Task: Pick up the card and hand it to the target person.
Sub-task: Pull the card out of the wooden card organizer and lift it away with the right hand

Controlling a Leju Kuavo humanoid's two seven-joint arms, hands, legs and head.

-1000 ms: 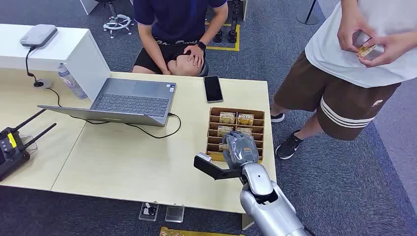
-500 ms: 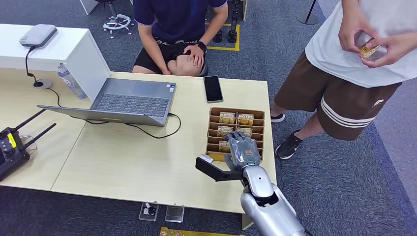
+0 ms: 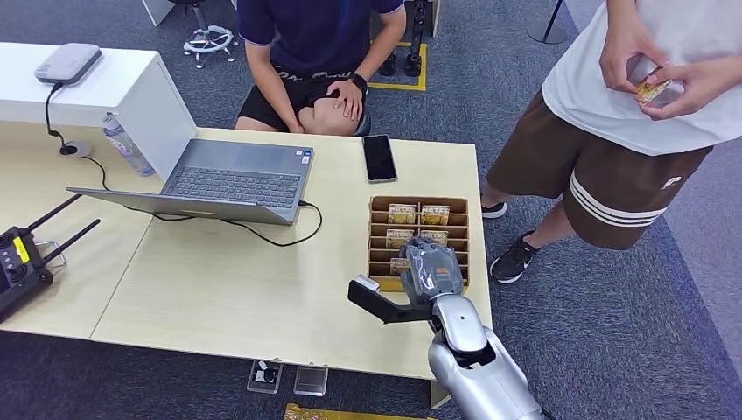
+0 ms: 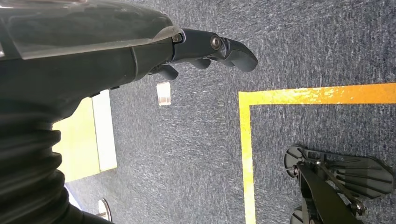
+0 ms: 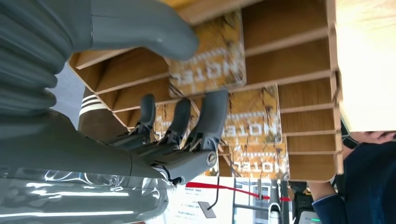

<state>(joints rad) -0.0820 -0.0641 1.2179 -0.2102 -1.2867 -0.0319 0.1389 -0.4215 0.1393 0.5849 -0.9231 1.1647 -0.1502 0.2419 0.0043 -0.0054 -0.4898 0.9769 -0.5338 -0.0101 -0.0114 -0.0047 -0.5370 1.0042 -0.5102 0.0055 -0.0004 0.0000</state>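
Right hand (image 3: 430, 268): fingers apart, poised over the near rows of the card holder (image 3: 377, 236) at the table's (image 3: 219, 289) right edge, thumb and fingers flanking a card (image 5: 208, 53), nothing gripped. Left hand (image 4: 205, 49): hanging over carpet, fingers slightly bent, holding nothing. Standing person (image 3: 647, 79): holds one card.
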